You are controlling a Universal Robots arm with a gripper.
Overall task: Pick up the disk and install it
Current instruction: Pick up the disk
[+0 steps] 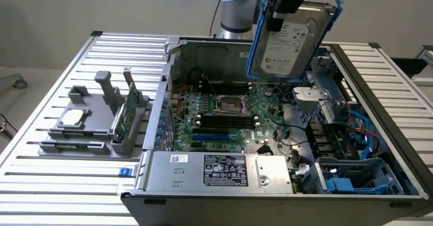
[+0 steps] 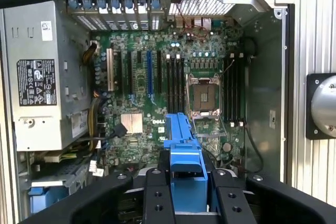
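**A:** Which step is this?
**B:** The carry. The flat silver-grey disk in its bright blue plastic carrier hangs on edge above the open grey metal computer case, not yet in any bay.
**A:** And the black gripper?
**B:** Clamped narrowly on the carrier's blue edge.

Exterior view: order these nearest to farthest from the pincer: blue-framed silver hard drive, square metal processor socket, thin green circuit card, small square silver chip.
1. Blue-framed silver hard drive, held in the pincer.
2. Square metal processor socket, on the motherboard.
3. Thin green circuit card, upright outside the case.
4. Small square silver chip, farthest, exterior view's left.
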